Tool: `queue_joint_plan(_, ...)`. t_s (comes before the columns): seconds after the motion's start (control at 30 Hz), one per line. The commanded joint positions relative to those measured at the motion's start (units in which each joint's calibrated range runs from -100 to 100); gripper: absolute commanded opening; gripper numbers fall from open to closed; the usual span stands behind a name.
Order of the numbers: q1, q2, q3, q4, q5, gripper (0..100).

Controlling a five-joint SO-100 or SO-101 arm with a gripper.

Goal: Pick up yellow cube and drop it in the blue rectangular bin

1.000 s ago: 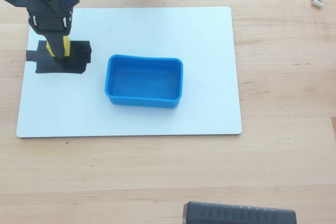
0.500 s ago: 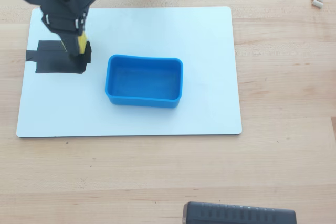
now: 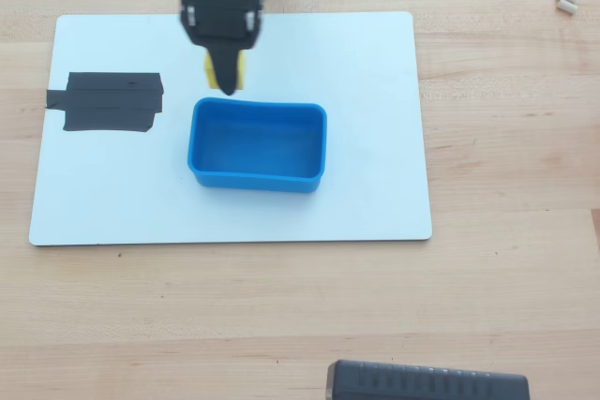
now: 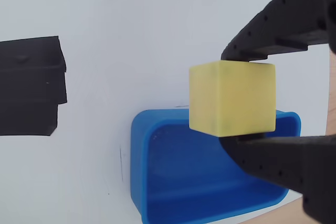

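While the black two-finger gripper (image 4: 233,98) clamps the small matte yellow cube (image 4: 232,97) toward the bench's far edge, carrying seems underway; next, centre over the shallow blue plastic rectangular bin (image 3: 258,173), then release.

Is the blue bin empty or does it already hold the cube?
Empty: the blue bin shows only bare floor; the yellow cube is clamped in the gripper.

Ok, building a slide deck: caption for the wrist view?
Claw grips the yellow cube above the empty blue bin, black tape patch alongside.
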Motion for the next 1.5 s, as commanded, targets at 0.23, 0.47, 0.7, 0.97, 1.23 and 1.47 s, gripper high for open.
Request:
queue_joint_plan(0.23,-5.2,-2.3,0.6,-12.5,-0.7,10)
queue_joint_plan(0.47,-5.9,-3.0,7.6,-20.1,-0.5,10)
queue_joint_plan(0.7,-5.7,-3.4,8.7,-20.3,-0.5,26)
queue_joint_plan(0.97,-7.3,-15.7,15.8,-19.1,-0.5,29)
queue_joint_plan(1.23,-8.5,-37.6,28.3,-16.0,-1.0,0)
queue_joint_plan(1.47,-10.2,-48.7,40.6,-15.7,-1.0,0)
